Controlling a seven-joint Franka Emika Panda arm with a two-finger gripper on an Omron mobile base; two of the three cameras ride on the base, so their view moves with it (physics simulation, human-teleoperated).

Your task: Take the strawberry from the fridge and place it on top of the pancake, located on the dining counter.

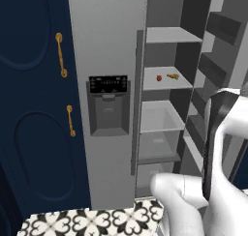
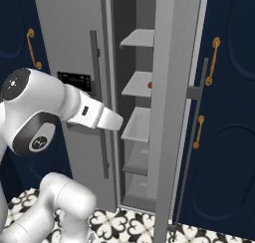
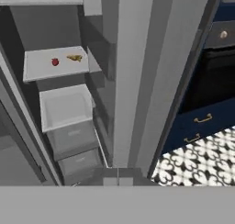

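Two things sit on the fridge's point(image 1: 109, 148) second shelf point(image 1: 164, 82): the strawberry point(image 1: 159, 78) toward the front, and a small yellowish bit point(image 1: 173, 76) beside it, not touching, can't tell what it is. Right door point(image 2: 172, 112) is swung wide, which makes sense since the arm needs a way in. Other shelves and the drawers point(image 3: 73, 138) below look bare. Arm is well short of the berry, so I'd say the reach is just starting. Can't tell whether the gripper is apart or together.

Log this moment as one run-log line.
stage: fridge right door open | strawberry on second shelf beside small yellow item, untouched | arm in front of fridge, not yet reaching | pincer: state unreadable
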